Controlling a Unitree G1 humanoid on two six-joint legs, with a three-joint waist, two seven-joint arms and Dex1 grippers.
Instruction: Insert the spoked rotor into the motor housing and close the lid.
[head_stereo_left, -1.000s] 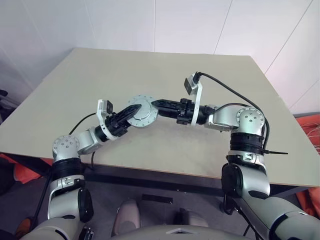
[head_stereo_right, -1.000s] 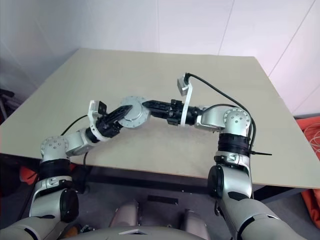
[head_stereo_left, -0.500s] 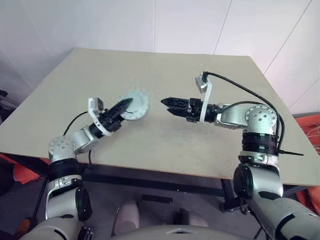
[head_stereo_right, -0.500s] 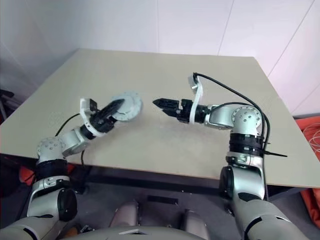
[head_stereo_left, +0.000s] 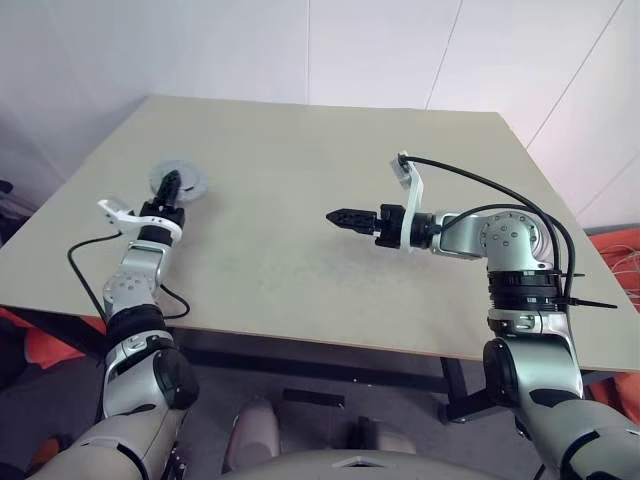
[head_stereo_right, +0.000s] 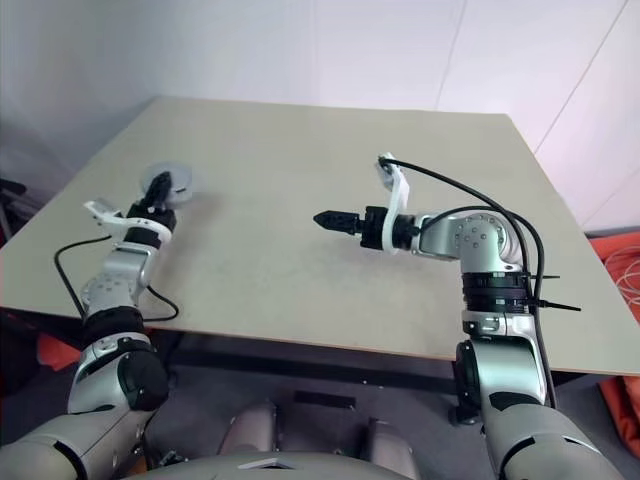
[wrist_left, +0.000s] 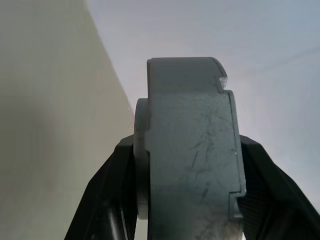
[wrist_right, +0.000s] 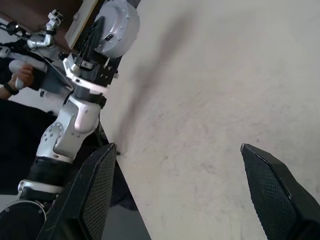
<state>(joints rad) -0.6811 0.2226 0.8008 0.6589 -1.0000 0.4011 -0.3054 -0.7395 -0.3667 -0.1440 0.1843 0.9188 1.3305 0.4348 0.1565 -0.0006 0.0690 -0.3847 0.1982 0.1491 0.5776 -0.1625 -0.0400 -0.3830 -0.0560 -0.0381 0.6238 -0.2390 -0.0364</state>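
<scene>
Setting: a wide beige tabletop (head_stereo_left: 300, 160) stands before pale white panelled walls (head_stereo_left: 400, 50); the camera view is unchanged from a second ago.

Left gripper: the left gripper (head_stereo_left: 172, 187) now reaches out near the table's left edge, well apart from the other arm. A second ago it was at the middle of the table, meeting the right gripper over the part. Its two black fingers (wrist_left: 112, 190) are clamped on either flat side of the part, which stands edge-up between them in the left wrist view.

Held part: a round, thick, dull grey metal assembly (wrist_left: 192, 150) with a stepped rim and a flanged face (head_stereo_left: 178, 183). It has gone with the left gripper from the table's middle to the left side and hangs above the surface. Whether this is the motor housing with rotor and lid fitted cannot be told from these views; no separate rotor or lid lies on the table.

Right gripper: the right gripper (head_stereo_left: 338, 216) points leftward over the middle of the table and holds nothing. A second ago its tips were at the grey part; now it has let go and drawn slightly back. In the right wrist view its black ribbed fingers (wrist_right: 97, 192) stand spread wide, bare table between them.

Person: a hand (wrist_right: 22, 75) beyond the table's left edge, seen in the right wrist view.
</scene>
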